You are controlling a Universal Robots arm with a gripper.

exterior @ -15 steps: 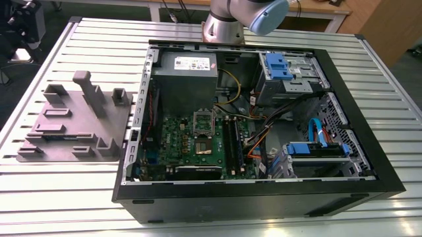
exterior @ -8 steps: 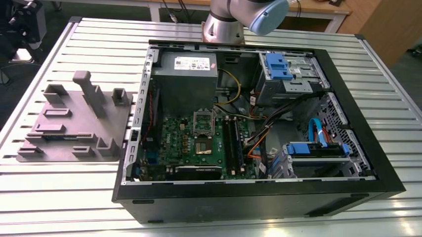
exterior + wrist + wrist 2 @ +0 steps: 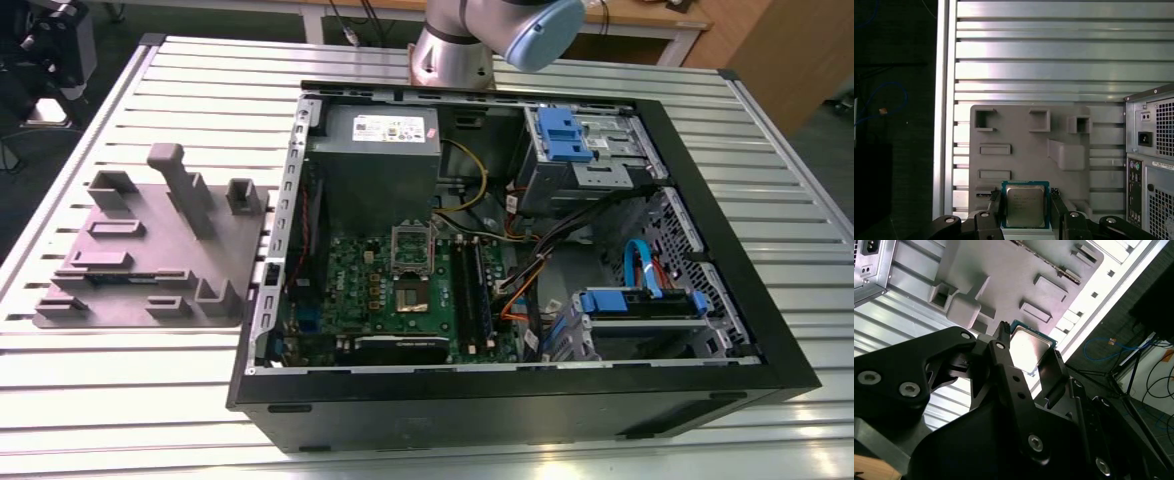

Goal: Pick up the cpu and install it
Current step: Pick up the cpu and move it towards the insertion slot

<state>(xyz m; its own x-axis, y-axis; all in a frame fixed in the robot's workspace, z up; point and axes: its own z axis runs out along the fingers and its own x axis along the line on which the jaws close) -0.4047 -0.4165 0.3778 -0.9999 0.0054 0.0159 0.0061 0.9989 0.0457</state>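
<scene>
The cpu [image 3: 1025,206], a small square chip with a silvery top and green rim, sits between my gripper's black fingers [image 3: 995,206] in both wrist views. My gripper [image 3: 1025,200] is shut on the cpu [image 3: 1030,346], one finger [image 3: 1004,357] on each side. It hangs well above the grey fixture plate [image 3: 1024,135] on the slatted table. In the exterior view the green motherboard [image 3: 360,290] lies inside the open computer case [image 3: 694,330], with its socket [image 3: 408,297] near the middle. The arm [image 3: 461,45] rises behind the case.
The grey fixture plate [image 3: 134,265] with raised blocks lies at the exterior view's left of the case. A power supply [image 3: 380,140], blue drive brackets [image 3: 561,130] and loose cables [image 3: 534,270] crowd the case. The table's edge [image 3: 944,125] runs beside the plate.
</scene>
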